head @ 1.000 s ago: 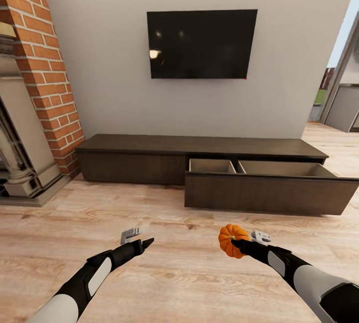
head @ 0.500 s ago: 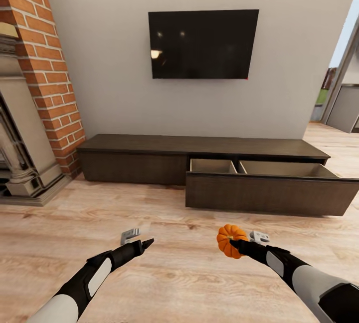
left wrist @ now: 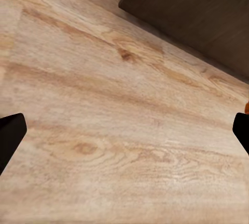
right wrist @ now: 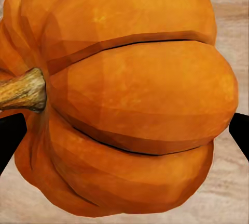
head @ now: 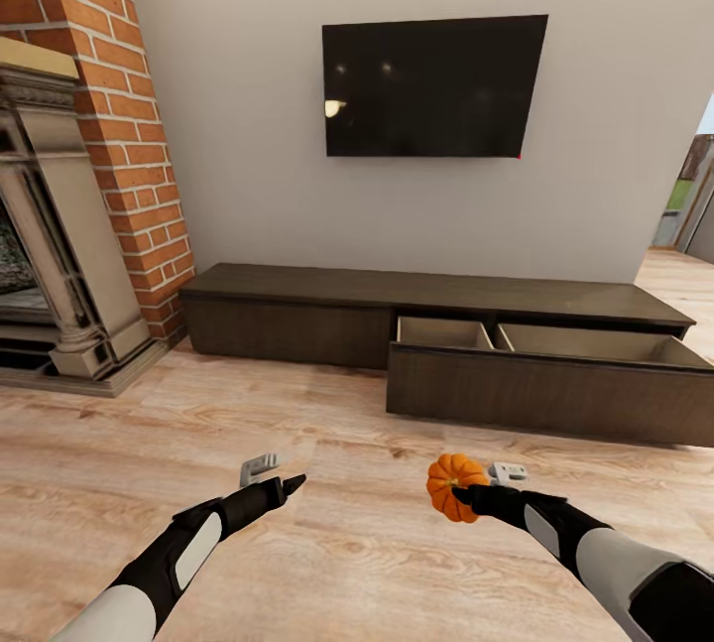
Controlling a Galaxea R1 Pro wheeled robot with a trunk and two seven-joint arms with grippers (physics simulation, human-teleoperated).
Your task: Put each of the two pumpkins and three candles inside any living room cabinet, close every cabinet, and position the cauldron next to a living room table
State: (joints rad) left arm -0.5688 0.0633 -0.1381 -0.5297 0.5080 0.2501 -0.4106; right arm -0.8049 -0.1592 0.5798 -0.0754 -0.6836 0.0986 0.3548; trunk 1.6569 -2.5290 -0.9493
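A ribbed orange pumpkin point(head: 445, 481) hangs low over the wood floor, and my right gripper point(head: 464, 495) is shut on it. Close up, the pumpkin point(right wrist: 129, 99) with its brown stem sits between the two dark fingertips point(right wrist: 10, 138). My left gripper point(head: 294, 481) is held out over the floor, open and empty, its fingertips point(left wrist: 10, 133) wide apart. Ahead, along the wall, stands the long dark-brown cabinet point(head: 297, 310). Its right drawer point(head: 545, 394) is pulled out, showing two pale empty compartments. A corner of that cabinet point(left wrist: 207, 16) lies past the left gripper.
A stone fireplace point(head: 59, 255) set in a red brick column point(head: 129, 126) stands at the left. A black TV point(head: 431, 86) hangs on the wall above the cabinet. A doorway opens at the far right. Bare wood floor point(head: 198, 424) lies between me and the cabinet.
The whole view has shifted, so the cabinet, TV and fireplace now sit further right in the picture. The pumpkin stays in my right gripper; both arms hold their pose.
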